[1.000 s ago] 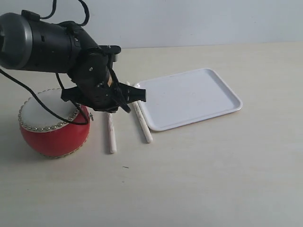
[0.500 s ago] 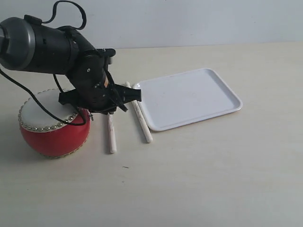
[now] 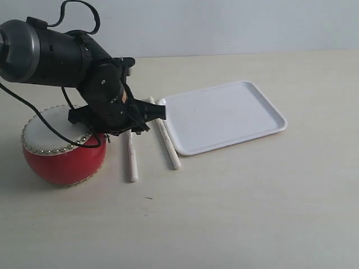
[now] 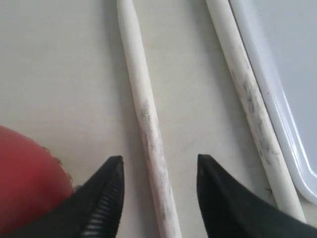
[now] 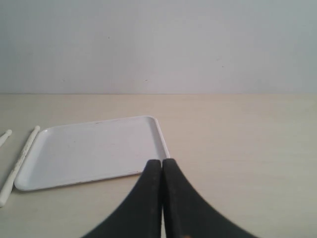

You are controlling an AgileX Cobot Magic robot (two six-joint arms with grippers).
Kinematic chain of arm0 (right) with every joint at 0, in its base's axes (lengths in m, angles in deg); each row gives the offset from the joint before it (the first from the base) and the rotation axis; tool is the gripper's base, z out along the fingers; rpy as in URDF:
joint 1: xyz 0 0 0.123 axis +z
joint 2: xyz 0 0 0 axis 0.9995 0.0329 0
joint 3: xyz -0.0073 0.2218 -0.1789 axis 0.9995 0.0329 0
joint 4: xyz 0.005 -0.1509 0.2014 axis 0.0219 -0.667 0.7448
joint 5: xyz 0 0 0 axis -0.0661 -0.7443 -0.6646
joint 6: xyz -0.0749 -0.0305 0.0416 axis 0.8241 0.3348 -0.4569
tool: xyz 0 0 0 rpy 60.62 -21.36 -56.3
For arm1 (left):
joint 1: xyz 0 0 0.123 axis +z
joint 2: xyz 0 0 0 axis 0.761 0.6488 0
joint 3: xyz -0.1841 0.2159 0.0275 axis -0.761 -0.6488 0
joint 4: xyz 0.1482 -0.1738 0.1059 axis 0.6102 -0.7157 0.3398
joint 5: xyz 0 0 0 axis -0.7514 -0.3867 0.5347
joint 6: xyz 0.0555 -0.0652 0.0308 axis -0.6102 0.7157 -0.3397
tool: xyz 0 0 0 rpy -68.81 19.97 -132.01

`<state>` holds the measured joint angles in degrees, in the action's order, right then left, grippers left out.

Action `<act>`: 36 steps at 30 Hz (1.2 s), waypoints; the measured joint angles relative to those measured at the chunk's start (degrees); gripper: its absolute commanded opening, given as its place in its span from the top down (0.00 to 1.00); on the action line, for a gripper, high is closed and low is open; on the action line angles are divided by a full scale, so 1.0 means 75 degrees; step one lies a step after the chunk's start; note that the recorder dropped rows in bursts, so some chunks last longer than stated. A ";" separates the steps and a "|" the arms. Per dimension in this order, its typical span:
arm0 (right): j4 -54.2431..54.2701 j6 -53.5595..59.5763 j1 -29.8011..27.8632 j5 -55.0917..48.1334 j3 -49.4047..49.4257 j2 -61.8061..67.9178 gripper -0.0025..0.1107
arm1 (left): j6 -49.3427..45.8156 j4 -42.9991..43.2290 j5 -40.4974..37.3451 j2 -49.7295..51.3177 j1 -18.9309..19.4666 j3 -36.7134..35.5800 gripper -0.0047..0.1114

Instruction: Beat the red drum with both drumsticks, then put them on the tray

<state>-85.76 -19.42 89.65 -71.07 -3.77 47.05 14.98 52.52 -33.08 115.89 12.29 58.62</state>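
The red drum (image 3: 63, 159) stands at the left, partly behind my left arm; its red side (image 4: 25, 186) shows in the left wrist view. Two pale drumsticks lie on the table between drum and tray: one (image 3: 132, 159) beside the drum, the other (image 3: 169, 147) along the tray's edge. My left gripper (image 3: 134, 124) hangs open just above the first stick (image 4: 146, 119), which runs between the spread fingers (image 4: 111, 188) untouched. The second stick (image 4: 247, 99) lies against the white tray (image 3: 224, 115). My right gripper (image 5: 162, 163) is shut on nothing, short of the tray (image 5: 94, 148).
The tray holds nothing. Black cables loop off the left arm (image 3: 50, 53) above the drum. The right wrist view shows the tray-side stick (image 5: 20, 161), the tip of the other stick (image 5: 5, 136) and a plain wall behind the table.
The left arm has shifted a little to the left and come down closer over the stick beside the drum. Drum, sticks and tray have not moved.
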 measured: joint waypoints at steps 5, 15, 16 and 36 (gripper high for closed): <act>0.0000 0.0000 0.0000 0.0000 0.0000 0.0000 0.98 | 0.0000 0.0033 0.0073 0.0095 0.0000 0.0048 0.56; 0.0000 0.0000 0.0000 0.0000 0.0000 0.0000 0.98 | -0.0077 0.0428 0.0455 0.0364 0.0042 0.0160 0.59; 0.0000 0.0000 0.0000 0.0000 0.0000 0.0000 0.98 | -0.0077 0.0428 0.0477 0.0385 0.0059 0.0160 0.59; 0.0000 0.0000 0.0000 0.0000 0.0000 0.0000 0.98 | -0.0454 0.0900 0.0277 0.0462 0.0274 0.0181 0.59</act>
<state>-85.76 -19.42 89.65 -71.07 -3.77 47.05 11.58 59.27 -31.00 119.36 14.34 59.97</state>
